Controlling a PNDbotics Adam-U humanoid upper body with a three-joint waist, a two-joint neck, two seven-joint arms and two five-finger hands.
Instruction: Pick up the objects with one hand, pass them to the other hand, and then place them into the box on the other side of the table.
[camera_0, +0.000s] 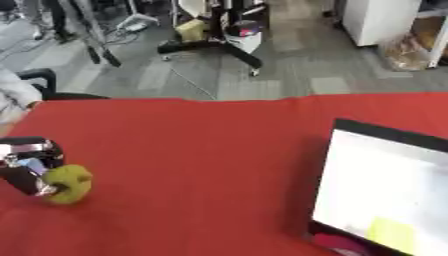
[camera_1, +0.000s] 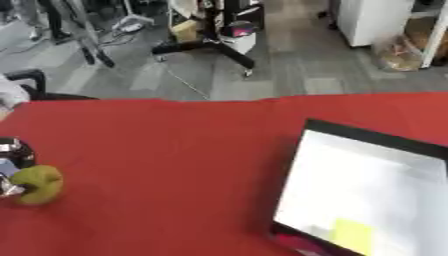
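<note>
Left robot hand (camera_0: 31, 165) is coming in at the left edge of the worktop (camera_0: 192, 165), fingers curling round a yellow-green object (camera_0: 70, 184) w/ thumb side in front of it; object is sitting low over the red cloth, can't tell if it's touching. Right robot hand isn't showing in either view. Across the worktop, well apart from the object, the box (camera_1: 367, 180) is lying at the right side: black rim, pale inside. A yellow item (camera_1: 353, 235) is resting inside near its front edge, and sth pink (camera_0: 337, 243) is peeking just outside the front corner.
</note>
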